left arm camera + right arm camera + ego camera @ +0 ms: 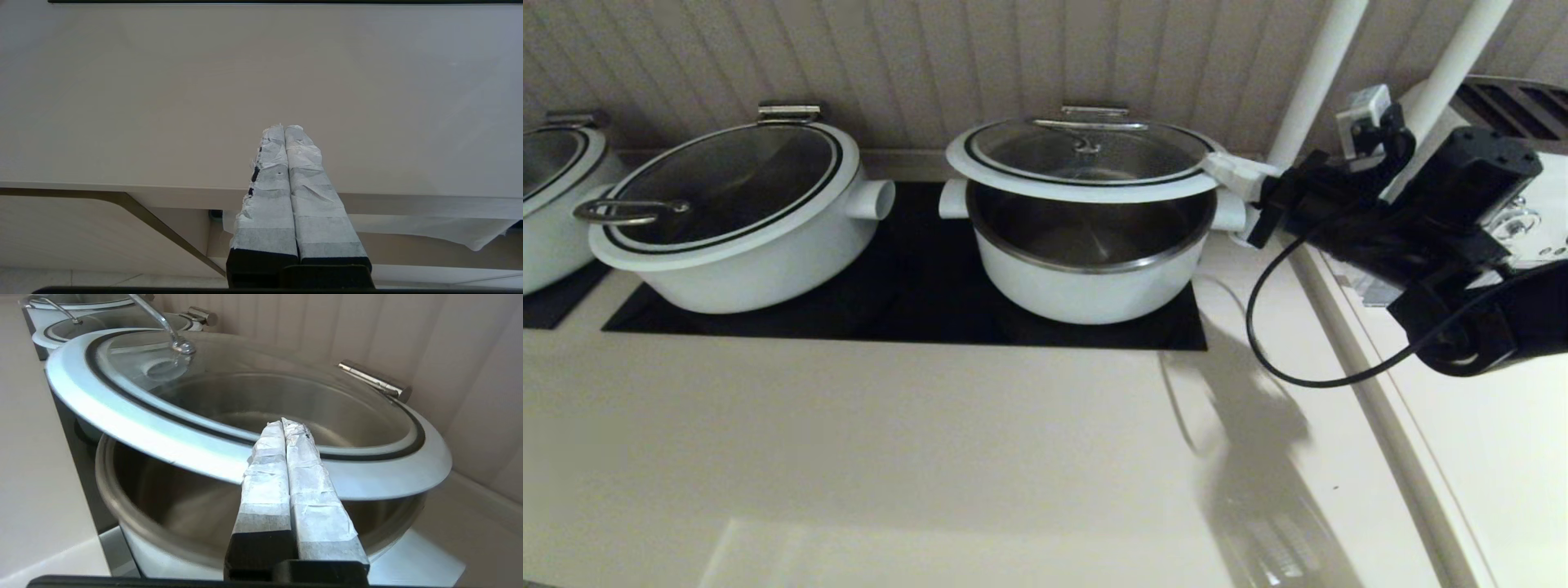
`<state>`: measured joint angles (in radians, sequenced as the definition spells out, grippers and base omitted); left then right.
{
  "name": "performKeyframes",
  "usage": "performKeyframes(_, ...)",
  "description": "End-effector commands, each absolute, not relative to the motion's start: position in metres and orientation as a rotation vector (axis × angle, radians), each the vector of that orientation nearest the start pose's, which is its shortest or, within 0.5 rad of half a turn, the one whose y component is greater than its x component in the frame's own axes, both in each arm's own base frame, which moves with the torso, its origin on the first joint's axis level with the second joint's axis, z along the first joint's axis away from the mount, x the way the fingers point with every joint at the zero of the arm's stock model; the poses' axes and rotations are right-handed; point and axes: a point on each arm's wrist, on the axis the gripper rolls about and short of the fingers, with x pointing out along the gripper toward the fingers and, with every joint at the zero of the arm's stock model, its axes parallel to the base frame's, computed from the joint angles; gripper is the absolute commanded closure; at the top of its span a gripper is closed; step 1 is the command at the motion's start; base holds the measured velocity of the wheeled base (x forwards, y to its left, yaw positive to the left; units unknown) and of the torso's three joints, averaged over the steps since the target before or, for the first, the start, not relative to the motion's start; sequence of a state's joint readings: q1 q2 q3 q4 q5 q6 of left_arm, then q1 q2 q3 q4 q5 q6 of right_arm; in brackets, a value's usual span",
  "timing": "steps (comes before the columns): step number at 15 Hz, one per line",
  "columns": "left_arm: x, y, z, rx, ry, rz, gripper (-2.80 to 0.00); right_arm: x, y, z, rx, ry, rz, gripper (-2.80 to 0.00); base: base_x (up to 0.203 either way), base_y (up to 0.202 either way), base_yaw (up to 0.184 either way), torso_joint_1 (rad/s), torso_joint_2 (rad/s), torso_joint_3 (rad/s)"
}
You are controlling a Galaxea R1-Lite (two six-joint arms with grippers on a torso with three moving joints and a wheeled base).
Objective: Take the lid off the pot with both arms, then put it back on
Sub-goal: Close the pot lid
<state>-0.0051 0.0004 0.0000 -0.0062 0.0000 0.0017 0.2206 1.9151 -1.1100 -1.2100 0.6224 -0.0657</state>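
The white pot stands on the black cooktop, its steel inside showing. Its glass lid is tilted up at the front, still on its steel hinge at the back. My right gripper is shut and empty at the lid's right rim. In the right wrist view its fingertips lie across the top of the lid's white rim, above the pot. My left gripper is shut and empty over the beige counter's edge, out of the head view.
A wider white pot with a loop-handled lid stands left of the pot, and another pot at the far left. The ribbed wall is close behind. Two white pipes rise behind my right arm. The beige counter lies in front.
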Motion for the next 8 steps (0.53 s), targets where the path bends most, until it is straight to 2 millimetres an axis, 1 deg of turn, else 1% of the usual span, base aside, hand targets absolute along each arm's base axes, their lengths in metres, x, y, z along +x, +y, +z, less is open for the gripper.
performKeyframes(1, -0.023, 0.0, 0.076, 0.002, -0.007, -0.006, 0.0, 0.355, 0.093, 0.238, -0.144, -0.413, 0.824, 0.0, 0.0, 0.0, 0.0, 0.0, 0.0, 0.0)
performKeyframes(4, -0.023, 0.0, 0.076, 0.002, -0.006, -0.005, 0.0, 0.359, 0.096, 0.225, -0.162, -0.403, 0.826, 0.0, 0.0, 0.0, 0.0, 0.0, 0.0, 0.0)
performKeyframes(8, -0.023, 0.0, 0.076, 0.002, -0.007, -0.005, 0.0, 0.364, 0.104, 0.214, -0.158, -0.397, 0.842, 0.0, 0.0, 0.0, 0.0, 0.0, 0.0, 0.0)
